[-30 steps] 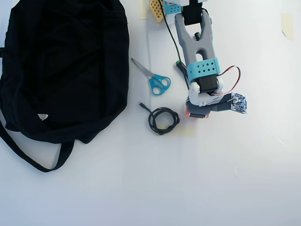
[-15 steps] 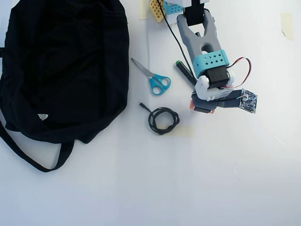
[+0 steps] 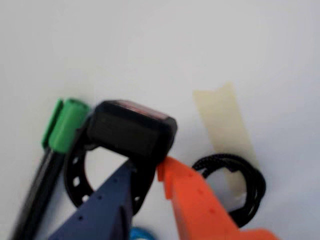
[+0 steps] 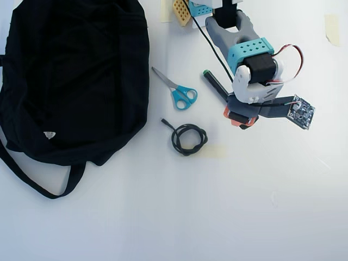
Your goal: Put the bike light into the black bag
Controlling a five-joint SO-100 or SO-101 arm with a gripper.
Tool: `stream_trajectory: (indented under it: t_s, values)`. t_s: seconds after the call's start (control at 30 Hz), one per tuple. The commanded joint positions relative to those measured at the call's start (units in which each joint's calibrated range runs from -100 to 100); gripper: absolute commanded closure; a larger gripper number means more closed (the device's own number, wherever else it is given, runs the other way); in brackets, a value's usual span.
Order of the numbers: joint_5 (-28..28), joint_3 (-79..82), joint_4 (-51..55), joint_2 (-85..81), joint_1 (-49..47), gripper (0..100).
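In the wrist view my gripper point(image 3: 148, 168) is shut on the bike light point(image 3: 131, 127), a small black block with a reddish top face; its holed rubber strap point(image 3: 75, 176) loops down to the left. The blue finger point(image 3: 102, 207) and the orange finger point(image 3: 192, 197) pinch the body from below. In the overhead view the gripper point(image 4: 240, 117) is at the right of the table, and the light shows only as a dark bit point(image 4: 243, 118) under it. The black bag point(image 4: 76, 76) lies far to the left, its white label point(image 4: 49, 134) showing.
A green-capped black pen point(image 3: 60, 131) lies beside the light, also seen overhead point(image 4: 214, 81). A coiled black cable point(image 4: 188, 139) and blue-handled scissors point(image 4: 176, 92) lie between gripper and bag. The cable point(image 3: 235, 187) and a tape strip point(image 3: 222, 120) show in the wrist view.
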Motion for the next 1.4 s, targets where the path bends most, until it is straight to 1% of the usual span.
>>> stream_trajectory:
  t_s: [0.0,0.07,0.13,0.27,0.37,0.43,0.57,0.6,0.87,0.9,1.0,1.23,1.37]
  values:
    - [-9.5,-3.7,0.4,-7.0,1.1,98]
    - [-13.7,-3.7,0.4,-7.6,1.7,98]
    - [-16.3,-3.7,0.4,-8.0,2.5,98]
    - [-17.9,-4.1,0.2,-8.1,4.6,98]
    - [-19.9,-7.6,0.3,-8.4,6.0,98]
    - [-22.0,-9.9,0.3,-8.6,6.9,98]
    - [-28.4,-14.2,0.3,-8.5,9.9,98]
    - [-29.0,-14.9,0.3,-8.5,10.5,98]
    - [-29.7,-16.8,0.3,-8.5,14.4,98]
    - [-30.2,-16.8,0.3,-8.4,15.2,98]
    - [-34.5,-16.8,0.3,-8.4,17.6,98]
    - [-33.8,-15.9,0.7,-8.4,27.3,98]
    - [-33.6,-13.0,0.8,-9.9,30.2,98]
